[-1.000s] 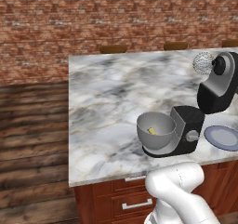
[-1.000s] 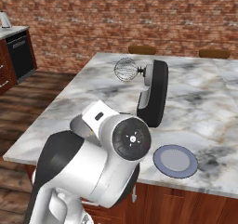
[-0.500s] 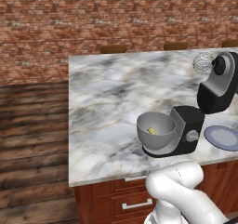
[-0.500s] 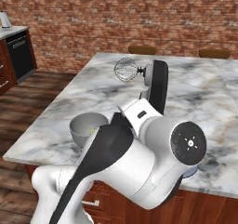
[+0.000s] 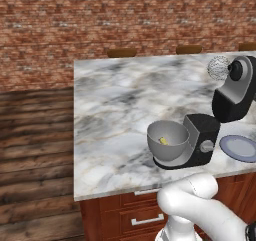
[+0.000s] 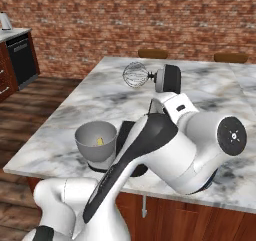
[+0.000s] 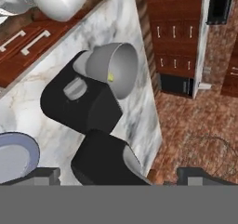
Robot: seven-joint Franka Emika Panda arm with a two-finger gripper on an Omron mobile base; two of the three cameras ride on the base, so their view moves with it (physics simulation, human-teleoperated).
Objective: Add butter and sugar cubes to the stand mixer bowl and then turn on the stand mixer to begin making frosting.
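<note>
The black stand mixer [image 5: 201, 140] stands near the counter's front edge, its head [image 5: 235, 87] tilted back and its wire whisk [image 5: 218, 67] raised. The grey stand mixer bowl [image 5: 167, 140] sits on the mixer's base with the small yellow butter [image 5: 163, 141] lying inside. From the right I see the same bowl [image 6: 96, 140], butter [image 6: 100, 141] and whisk [image 6: 135, 75]. My gripper [image 7: 121, 176] hangs open above the mixer, looking down on the bowl [image 7: 114, 67], the butter [image 7: 110, 77] and the silver knob [image 7: 74, 88]. Nothing is between its fingertips [image 7: 42, 175]. The sugar cubes are out of view.
A flat blue-grey plate [image 5: 240, 147] lies right of the mixer, also in the hand view as the plate [image 7: 14, 155]. My bulky white arm [image 6: 190, 145] hides the mixer's base from the right. The counter edge [image 5: 115, 192] runs close in front, with wooden drawers below.
My arm has swung to the right in the right base view, uncovering the bowl. Bowl, butter, mixer and plate have stayed put. The gripper stays open.
</note>
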